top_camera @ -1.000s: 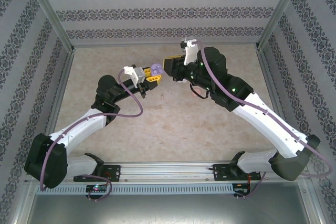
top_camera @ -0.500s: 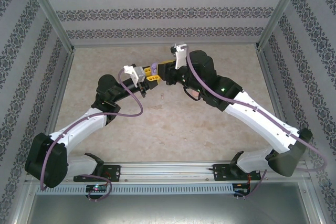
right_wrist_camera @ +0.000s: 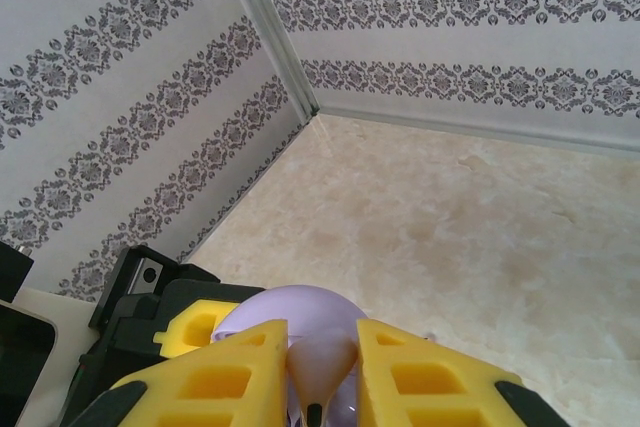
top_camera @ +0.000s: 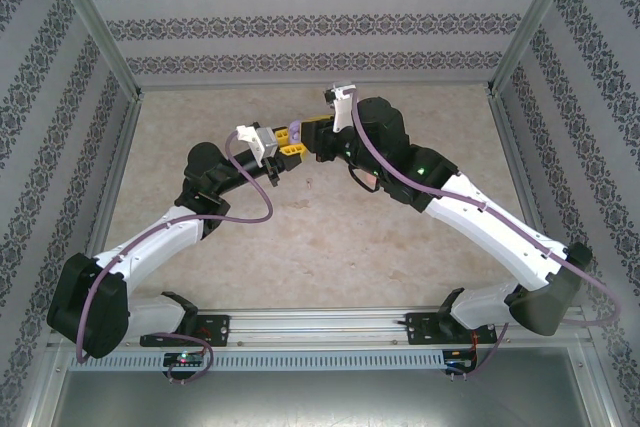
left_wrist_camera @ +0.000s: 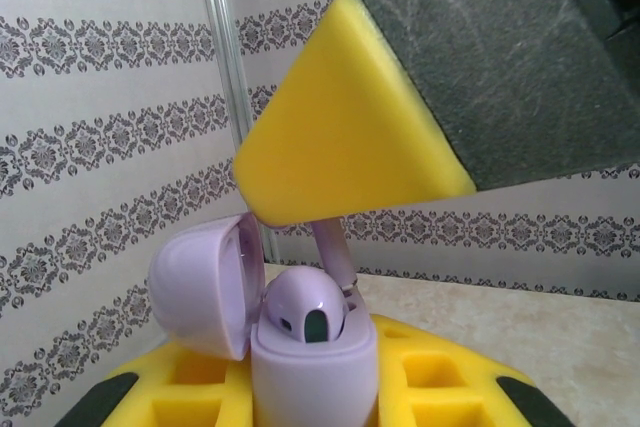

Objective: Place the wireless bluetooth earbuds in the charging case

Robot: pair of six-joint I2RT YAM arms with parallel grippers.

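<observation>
With the left gripper [top_camera: 287, 147] clamped on the open purple case [left_wrist_camera: 315, 367] above the desk [right_wrist_camera: 450, 207] and the right gripper [right_wrist_camera: 322, 372] nearly shut on a purple earbud [left_wrist_camera: 305, 309] by its head, stem tip at the case's mouth, a slight tilt or early release could have jammed or dropped it.

Left arm [top_camera: 165, 237] and right arm [top_camera: 490, 222] both reach forward and bend inward, bringing the left gripper [top_camera: 289, 143] and right gripper [top_camera: 316, 137] tip to tip at mid-field, left fingers [left_wrist_camera: 190, 397] clamped tight, right fingers [right_wrist_camera: 230, 377] narrowed to a pinch.
</observation>
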